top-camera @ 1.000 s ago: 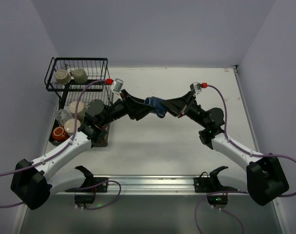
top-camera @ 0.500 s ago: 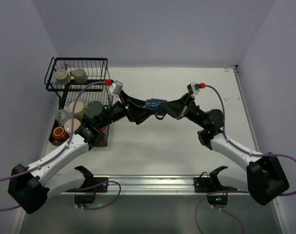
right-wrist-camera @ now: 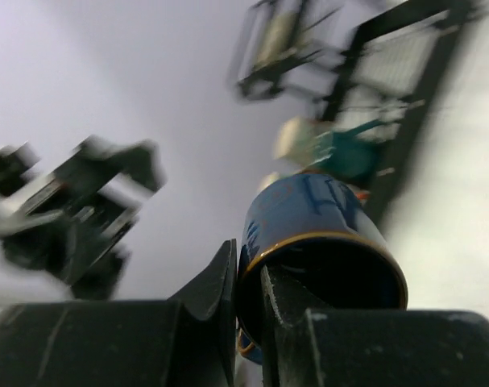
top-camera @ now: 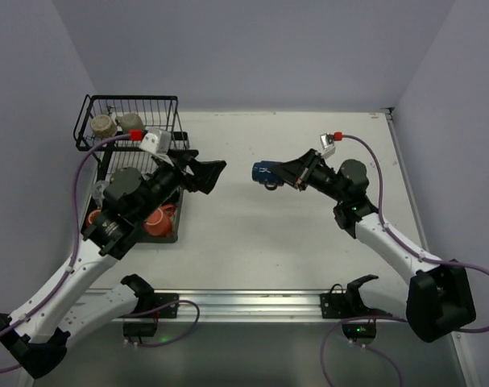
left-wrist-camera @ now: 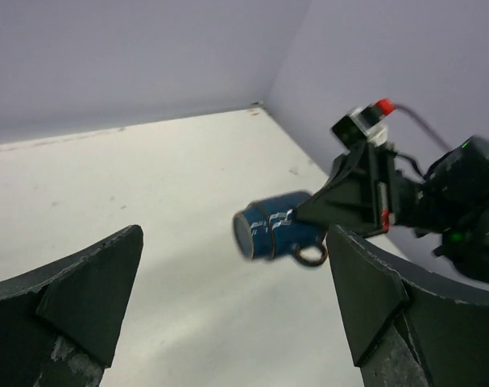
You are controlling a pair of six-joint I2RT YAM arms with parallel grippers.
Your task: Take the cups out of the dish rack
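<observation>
Blue cup (top-camera: 263, 170) lies sideways, pinched in my right end effector (top-camera: 276, 174), well right of the rack (top-camera: 147, 107); two pale cups (top-camera: 103, 125) sit in its basket.

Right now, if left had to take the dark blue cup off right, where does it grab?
Probably the bare body near the base, approaching from the left. The dark blue cup lies level in the air, base toward the left gripper; the right gripper pinches its rim and the handle hangs underneath, so close across the sides.
</observation>
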